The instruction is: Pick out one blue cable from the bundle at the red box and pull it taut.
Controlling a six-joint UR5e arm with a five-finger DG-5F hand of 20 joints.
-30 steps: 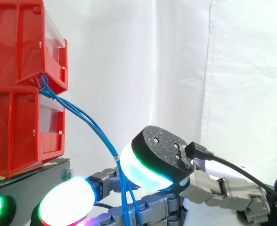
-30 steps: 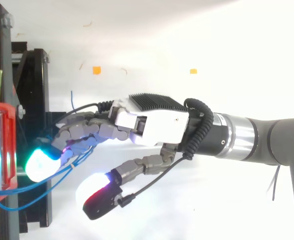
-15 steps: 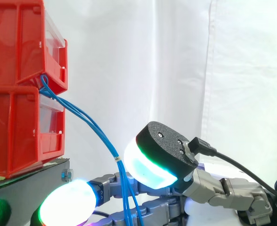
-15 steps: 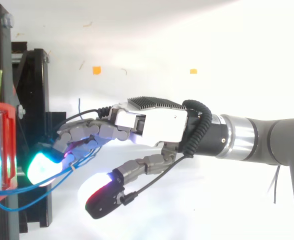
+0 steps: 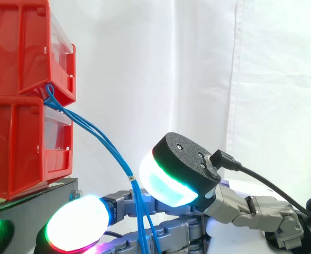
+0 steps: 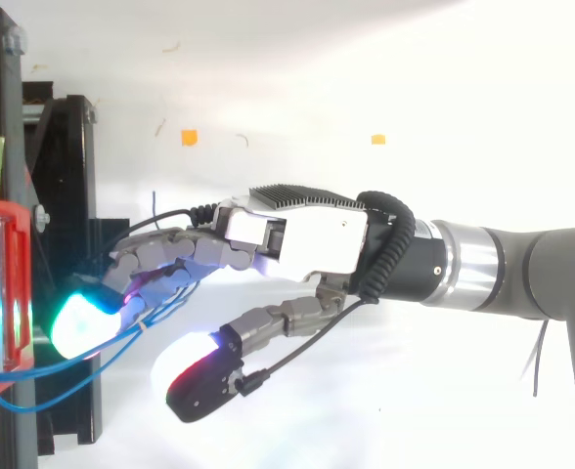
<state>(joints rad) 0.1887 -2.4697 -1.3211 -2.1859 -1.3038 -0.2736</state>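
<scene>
At nine o'clock from the palm, blue cables point(image 5: 105, 140) spill from between the stacked red bins point(image 5: 18, 106) and drop into the hand point(image 6: 297, 239), pinched among its curled fingers point(image 6: 160, 269), thumb point(image 6: 268, 322) splayed toward seven o'clock.

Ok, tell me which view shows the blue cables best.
Side view: the blue cables run unbroken from between the red bins down to the hand. The top view shows short loops between bins and hand.
</scene>
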